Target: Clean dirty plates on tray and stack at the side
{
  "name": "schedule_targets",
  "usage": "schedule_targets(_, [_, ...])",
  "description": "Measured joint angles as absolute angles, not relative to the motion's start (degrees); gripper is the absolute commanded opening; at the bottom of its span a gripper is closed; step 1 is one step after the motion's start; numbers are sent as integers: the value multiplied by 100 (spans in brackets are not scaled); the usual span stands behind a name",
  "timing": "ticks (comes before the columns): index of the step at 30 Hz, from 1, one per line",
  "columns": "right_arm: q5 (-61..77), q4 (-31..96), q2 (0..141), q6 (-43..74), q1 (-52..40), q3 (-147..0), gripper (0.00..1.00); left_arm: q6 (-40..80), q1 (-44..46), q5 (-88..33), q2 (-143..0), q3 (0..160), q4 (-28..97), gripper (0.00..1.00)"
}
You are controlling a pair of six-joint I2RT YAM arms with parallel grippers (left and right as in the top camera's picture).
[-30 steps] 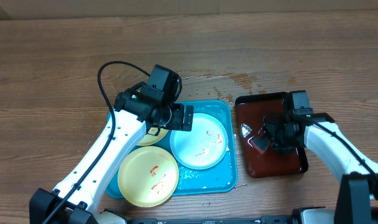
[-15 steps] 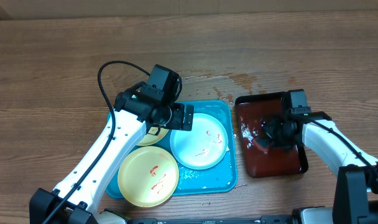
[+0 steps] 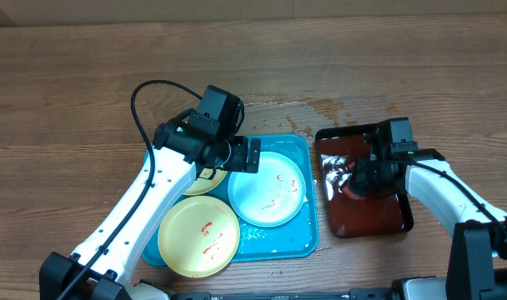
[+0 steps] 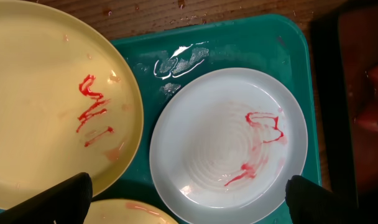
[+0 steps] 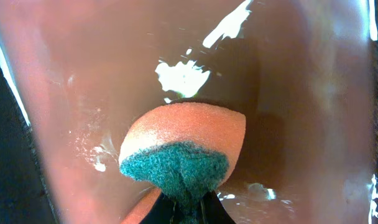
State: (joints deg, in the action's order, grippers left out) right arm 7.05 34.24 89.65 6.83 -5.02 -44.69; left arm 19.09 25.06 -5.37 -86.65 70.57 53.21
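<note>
Three plates lie on the turquoise tray: a mint-white one with red smears at the right, a yellow-green one at the front left, and another half hidden under my left arm. My left gripper hangs open above the white plate, its fingers wide apart, holding nothing. The smeared yellow-green plate fills the left of the left wrist view. My right gripper is shut on an orange sponge with a green scouring face, over the dark red tray.
The dark red-brown tray is wet, with white glints of light. Water spots darken the wooden table behind both trays. The two trays stand close together, side by side.
My right gripper has shut on the sponge and shifted slightly toward the back of the red tray. The left arm and the plates have not moved.
</note>
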Motion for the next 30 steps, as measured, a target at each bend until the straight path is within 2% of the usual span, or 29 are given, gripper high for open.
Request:
schedule_targets(8, [1017,3437,8967,276,-504,-4558,4,1909,2506,-534,-8665,7057,5315,100])
schedule_targets(21, [1105,5907,9039,172,-502,-6425,4,1820,2506,-534,-8665,7057,5229,100])
schedule_targets(30, [548,6751,9039,169,-502,-6578,4,1780,2506,-534,-8665,7057,5129,100])
